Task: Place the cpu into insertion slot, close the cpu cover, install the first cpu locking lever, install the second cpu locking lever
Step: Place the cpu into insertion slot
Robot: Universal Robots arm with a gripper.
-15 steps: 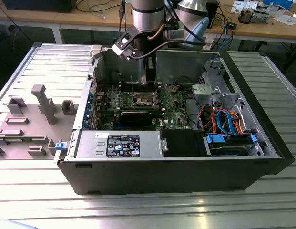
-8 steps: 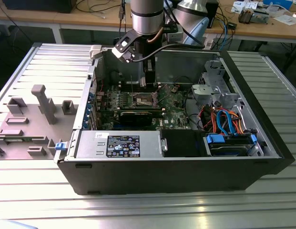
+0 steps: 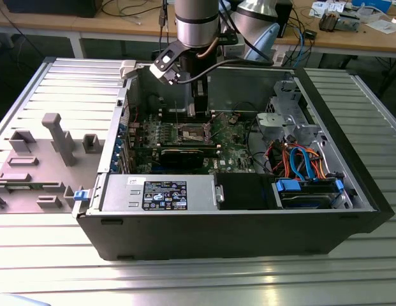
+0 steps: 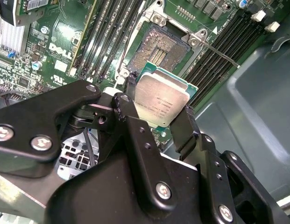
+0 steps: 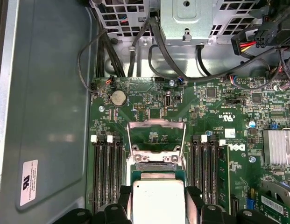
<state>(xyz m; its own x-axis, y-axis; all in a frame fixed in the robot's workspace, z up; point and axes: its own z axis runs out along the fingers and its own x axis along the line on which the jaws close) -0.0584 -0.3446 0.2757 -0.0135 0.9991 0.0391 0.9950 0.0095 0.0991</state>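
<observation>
With the fingers [image 4: 181, 128] pinching the cpu [image 4: 161, 99] by opposite edges near the open insertion slot [image 4: 159, 46], placing it well means keeping it level, squaring it to the slot and lowering straight, never sliding.

Setting: a robotics and electronics laboratory workshop.

Indicators:
- A silver-grey industrial robot arm [image 3: 198, 22] reaches down into an open black desktop computer case [image 3: 236, 236].
- The case lies on its side on a ribbed aluminium table [image 3: 185, 280], with the green motherboard [image 5: 201, 107] exposed.
- Grey moulded fixture blocks [image 3: 57, 137] stand at the exterior view's left (just beside the case).
- A long wooden table [image 3: 51, 24] behind carries loose cables [image 3: 131, 9] and small boxes [image 3: 338, 19].
</observation>
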